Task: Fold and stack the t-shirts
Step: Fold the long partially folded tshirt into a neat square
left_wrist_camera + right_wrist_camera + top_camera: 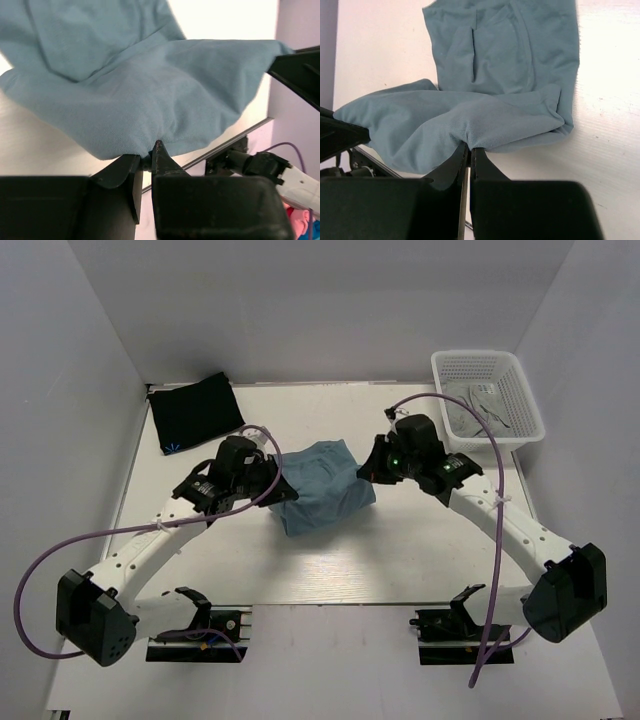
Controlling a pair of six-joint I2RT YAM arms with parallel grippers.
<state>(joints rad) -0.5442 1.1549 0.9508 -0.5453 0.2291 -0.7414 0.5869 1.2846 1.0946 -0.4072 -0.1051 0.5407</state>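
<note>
Across the white table point(400, 550), w/ pale walls on three sides, the biggest item is the teal shirt point(320, 490), approx mid-table btwn the two arms. It's plain dusty blue-green soft knit, bunched rather than flat. The far part lies on the table w/ folds and a seam line showing. The near edge is lifted off the surface and stretched side to side btwn both claws, sagging a bit in the middle. From the left wrist cam the teal shirt point(150, 100) hangs as a smooth draped sheet w/ a hem along its lower edge. From the right wrist cam the teal shirt point(495, 65) shows doubled layers, w/ a sleeve-like flap on the flat part. Next in size is a white mesh basket point(500, 437) at the far right corner, w/ a few small grey things inside, too small to ID. The black shirt point(195, 412) sits at the far left corner, a neat folded rectangle, flat on the table, well apart from the teal one. The left claw point(278, 483) is at the teal shirt's left side; close up, the left claw point(150, 150) has its jaws nearly together, pinching the hem. The right claw point(368, 472) is at the shirt's right side; close up, the right claw point(468, 147) is clamped tight on the cloth edge. Smallest is a tiny light-blue mark point(170, 449) at the black shirt's near-left corner.
</note>
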